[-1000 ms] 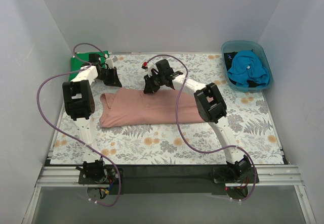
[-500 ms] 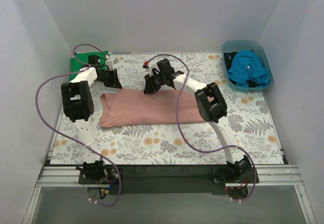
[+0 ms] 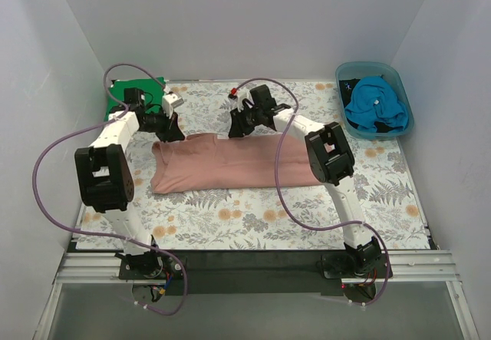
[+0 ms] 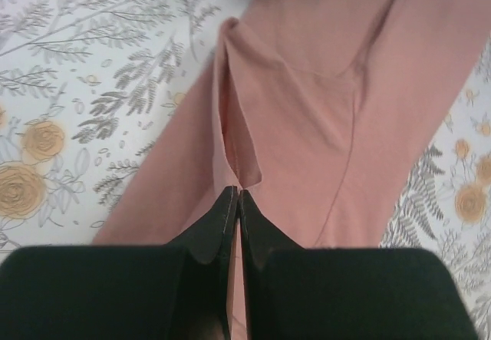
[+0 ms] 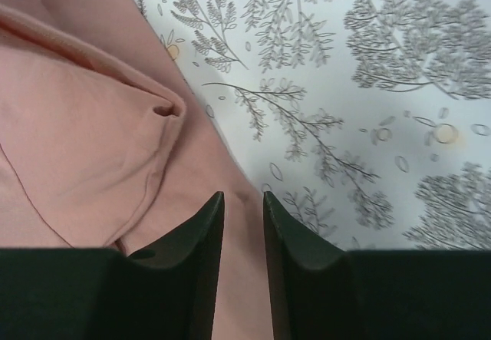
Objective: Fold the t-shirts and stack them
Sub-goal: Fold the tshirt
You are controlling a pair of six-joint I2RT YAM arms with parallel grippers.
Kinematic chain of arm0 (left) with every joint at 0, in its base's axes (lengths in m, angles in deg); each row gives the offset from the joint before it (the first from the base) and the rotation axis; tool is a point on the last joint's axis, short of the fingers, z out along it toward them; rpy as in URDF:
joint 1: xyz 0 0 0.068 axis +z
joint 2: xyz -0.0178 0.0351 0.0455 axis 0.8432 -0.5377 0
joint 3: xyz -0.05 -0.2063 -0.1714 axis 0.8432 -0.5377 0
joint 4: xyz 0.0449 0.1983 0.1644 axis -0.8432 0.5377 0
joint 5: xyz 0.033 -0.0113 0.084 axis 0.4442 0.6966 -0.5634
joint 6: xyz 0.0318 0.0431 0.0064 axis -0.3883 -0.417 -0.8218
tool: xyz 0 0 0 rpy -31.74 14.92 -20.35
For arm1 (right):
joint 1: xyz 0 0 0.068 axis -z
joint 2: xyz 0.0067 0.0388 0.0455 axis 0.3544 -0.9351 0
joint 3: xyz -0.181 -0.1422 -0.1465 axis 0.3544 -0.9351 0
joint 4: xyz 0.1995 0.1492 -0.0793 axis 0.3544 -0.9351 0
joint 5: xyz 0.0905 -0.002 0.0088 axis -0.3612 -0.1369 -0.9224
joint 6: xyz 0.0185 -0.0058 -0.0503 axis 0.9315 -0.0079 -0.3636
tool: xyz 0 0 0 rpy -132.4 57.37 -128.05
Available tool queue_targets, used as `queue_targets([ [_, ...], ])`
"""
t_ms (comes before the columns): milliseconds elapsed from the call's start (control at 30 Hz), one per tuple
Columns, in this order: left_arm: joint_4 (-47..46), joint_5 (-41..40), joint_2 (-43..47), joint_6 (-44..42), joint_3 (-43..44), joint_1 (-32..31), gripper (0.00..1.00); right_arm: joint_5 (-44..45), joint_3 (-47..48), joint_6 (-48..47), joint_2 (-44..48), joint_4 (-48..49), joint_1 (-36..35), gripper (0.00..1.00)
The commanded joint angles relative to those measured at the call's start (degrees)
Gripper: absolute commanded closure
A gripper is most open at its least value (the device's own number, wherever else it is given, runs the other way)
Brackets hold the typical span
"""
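We judged the step as mid-fold on the dusty pink cotton t-shirt [image 3: 226,162], both arms working its far edge. Shirt lay flat-ish across the middle of the floral-covered bench [image 3: 307,209], already a long band running left-right, sleeve layers doubled over on top.

Left gripper [image 4: 235,200]: fingers pressed together with pink cloth at the tips, so we read it as pinching the far-left edge. Right gripper [image 5: 242,202]: fingers a small gap apart, straddling the shirt's edge where it met the bench; it looked like a grip on the fabric, but we couldn't tell for sure.

Next move probably called for the right arm moving off to the right and the left arm laying its part of the cloth down toward the near side, so the band didn't skew.

Cloth looked thin and limp, soft creases, one puckered fold near the right fingers [image 5: 201,232].

Bright green folded t-shirt [image 3: 126,94] sat at the far-left corner; bright blue crumpled t-shirt [image 3: 374,103] was in the teal plastic tub [image 3: 349,71], far right.
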Motion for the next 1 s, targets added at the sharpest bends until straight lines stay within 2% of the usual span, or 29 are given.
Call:
queue_targets([
  [0, 9.1, 4.2, 3.2, -17.8, -2.5, -0.2, 1.0, -0.2, -0.4, -2.0, 5.2, -1.1, 1.5, 0.66],
  [167, 16.9, 4.3, 9.0, -34.9, -9.3, -0.2, 1.0, -0.3, -1.5, -4.4, 7.1, -3.8, 3.0, 0.66],
  [333, 15.2, -0.3, 15.7, -40.1, -18.4, -0.2, 1.0, -0.7, -3.2, -6.9, 8.7, -6.7, 3.6, 0.66],
  [400, 13.2, -1.6, 16.4, -38.4, -19.8, -0.2, 0.91, -0.9, -3.9, -8.4, 9.9, -8.1, 3.7, 0.66],
  [433, 13.1, -2.1, 16.3, -38.3, -19.8, -0.2, 0.78, -0.8, -4.3, -9.1, 10.2, -8.9, 3.7, 0.66],
  [500, 13.3, -2.4, 15.9, -36.9, -18.9, -0.2, 0.68, -0.2, -4.4, -10.2, 11.4, -11.8, 3.9, 0.66],
  [567, 14.2, -2.3, 15.0, -33.3, -16.4, -0.2, 0.57, 0.5, -4.3, -13.4, 12.8, -16.9, 4.5, 0.66],
  [667, 13.3, -1.7, 15.0, -25.0, -14.2, -0.2, 0.56, 4.0, -6.1, -18.3, 15.5, -23.4, 6.1, 0.68],
  [733, 8.8, -0.4, 15.8, -18.4, -14.6, -0.1, 0.58, 7.1, -8.3, -20.0, 18.5, -25.2, 7.3, 0.69],
  [767, 5.5, -0.4, 16.9, -7.4, -16.3, -0.2, 0.62, 8.2, -10.9, -21.6, 19.4, -26.5, 8.5, 0.69],
  [800, 0.2, -1.1, 17.1, -1.1, -17.2, -0.3, 0.65, 11.2, -12.0, -22.4, 20.2, -27.1, 9.0, 0.69],
  [833, -1.2, -1.4, 17.1, 2.9, -17.8, -0.3, 0.66, 12.5, -13.0, -23.6, 21.5, -27.9, 9.5, 0.69],
  [867, -2.1, -1.9, 16.5, 11.4, -19.0, -0.4, 0.71, 14.0, -14.6, -25.6, 21.9, -29.4, 10.2, 0.7],
  [967, -3.8, -6.0, 13.8, 20.9, -18.8, -0.8, 0.79, 18.4, -17.3, -27.4, 22.3, -30.7, 10.7, 0.72],
])
